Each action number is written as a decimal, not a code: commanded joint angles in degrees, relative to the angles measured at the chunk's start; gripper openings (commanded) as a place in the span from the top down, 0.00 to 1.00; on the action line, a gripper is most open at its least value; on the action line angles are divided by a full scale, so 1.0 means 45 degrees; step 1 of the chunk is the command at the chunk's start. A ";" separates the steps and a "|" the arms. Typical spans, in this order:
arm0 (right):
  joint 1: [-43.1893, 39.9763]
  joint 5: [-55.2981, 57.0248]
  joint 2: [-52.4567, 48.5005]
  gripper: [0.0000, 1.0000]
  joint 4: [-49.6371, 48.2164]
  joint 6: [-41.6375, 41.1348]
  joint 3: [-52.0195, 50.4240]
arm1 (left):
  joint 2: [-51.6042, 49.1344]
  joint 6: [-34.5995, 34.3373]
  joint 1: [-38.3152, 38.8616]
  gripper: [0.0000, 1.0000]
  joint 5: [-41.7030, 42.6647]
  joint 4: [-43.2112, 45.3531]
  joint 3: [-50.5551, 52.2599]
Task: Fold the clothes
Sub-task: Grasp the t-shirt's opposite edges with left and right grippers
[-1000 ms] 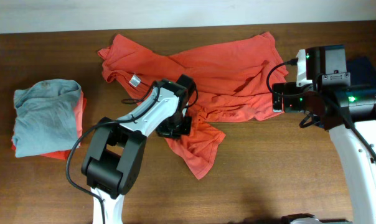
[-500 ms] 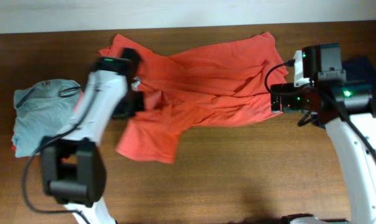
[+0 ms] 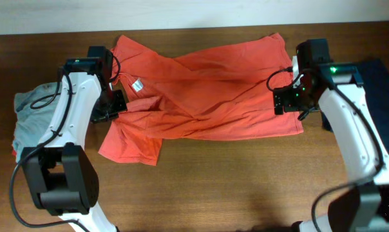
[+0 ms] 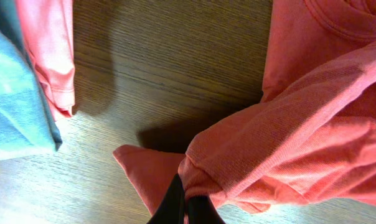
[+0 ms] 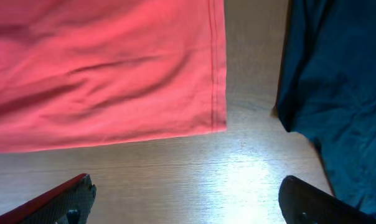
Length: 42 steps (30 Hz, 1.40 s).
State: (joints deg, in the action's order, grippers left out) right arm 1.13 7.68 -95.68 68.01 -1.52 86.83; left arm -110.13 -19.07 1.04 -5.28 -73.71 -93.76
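Note:
The orange-red T-shirt (image 3: 207, 90) lies spread and wrinkled across the far middle of the table, a white label (image 3: 137, 84) showing near its collar. No lettering shows. My left gripper (image 3: 114, 106) is at its left side, shut on a bunched fold of the orange-red fabric (image 4: 281, 149); its fingertips (image 4: 185, 208) pinch the cloth well above the table. My right gripper (image 3: 288, 103) is over the shirt's right edge, open and empty (image 5: 188, 205), with the shirt's hem (image 5: 216, 74) ahead of it.
A light grey T-shirt (image 3: 37, 116) lies folded on another orange one (image 3: 82, 113) at the left edge; both show in the left wrist view, looking light blue and pinkish red. A navy T-shirt (image 3: 378, 74) lies at the right, close to my right gripper (image 5: 337, 93).
My left gripper has swung from the table's middle to the left, pulling the shirt's fabric with it, so the shirt lies wider. My right gripper has shifted slightly left along the shirt's right edge.

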 commanded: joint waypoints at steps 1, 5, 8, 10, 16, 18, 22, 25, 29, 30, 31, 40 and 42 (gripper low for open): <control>-0.0495 0.0058 -0.0869 0.01 -0.0248 -0.0107 -0.0515 | 0.0165 0.0199 -0.0034 1.00 -0.0563 0.0039 -0.0034; -0.0952 -0.0083 -0.1734 0.01 -0.0695 -0.0107 -0.0826 | 0.0165 0.0199 -0.0034 1.00 -0.0763 0.0029 -0.0029; -0.1379 -0.0423 -0.2317 0.01 -0.0991 -0.0107 -0.1025 | 0.0170 0.0194 -0.0034 1.00 -0.0840 0.0029 -0.0029; -0.1889 -0.1350 -0.2744 0.01 -0.1389 -0.0097 -0.1316 | 0.0170 0.0199 -0.0034 1.00 -0.0840 0.0034 -0.0029; -0.2356 -0.2633 -0.3279 0.04 -0.2152 -0.0097 -0.1671 | 0.0170 0.0194 -0.0029 1.00 -0.0831 0.0136 -0.0029; -0.2327 -0.2618 -0.3298 0.05 -0.2375 -0.0102 -0.1705 | 0.0170 0.0194 -0.0029 1.00 -0.0831 0.0136 -0.0029; -0.2336 -0.2618 -0.3385 0.07 -0.2919 -0.0107 -0.1904 | 0.0170 0.0194 -0.0029 1.00 -0.0792 0.0136 -0.0029; -0.2336 -0.2623 -0.3419 0.07 -0.3410 -0.0107 -0.2336 | 0.0165 0.0194 -0.0029 1.00 -0.0792 0.0136 -0.0029; -0.2336 -0.2623 -0.3419 0.07 -0.4231 -0.0112 -0.3177 | 0.0170 0.0194 -0.0029 1.00 -0.0792 0.0136 -0.0029; -0.2336 -0.2623 -0.3419 0.07 -0.4401 -0.0112 -0.3361 | 0.0170 0.0194 -0.0029 1.00 -0.0792 0.0141 -0.0029; -0.2336 -0.2618 -0.3419 0.07 -0.4575 -0.0112 -0.3565 | 0.0165 0.0194 -0.0029 1.00 -0.0792 0.0136 -0.0029; -0.2336 -0.2618 -0.3424 0.28 -0.5173 -0.0112 -0.4318 | 0.0165 0.0194 -0.0019 1.00 -0.0792 0.0136 -0.0029; -0.2336 -0.2623 -0.3424 0.47 -0.5158 -0.0112 -0.4318 | 0.0170 0.0189 -0.0019 1.00 -0.0792 0.0136 -0.0029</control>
State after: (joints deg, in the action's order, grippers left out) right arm -9.45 -2.70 -110.37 44.86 -1.65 68.97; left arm -110.13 -19.07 1.06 -7.57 -73.21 -93.76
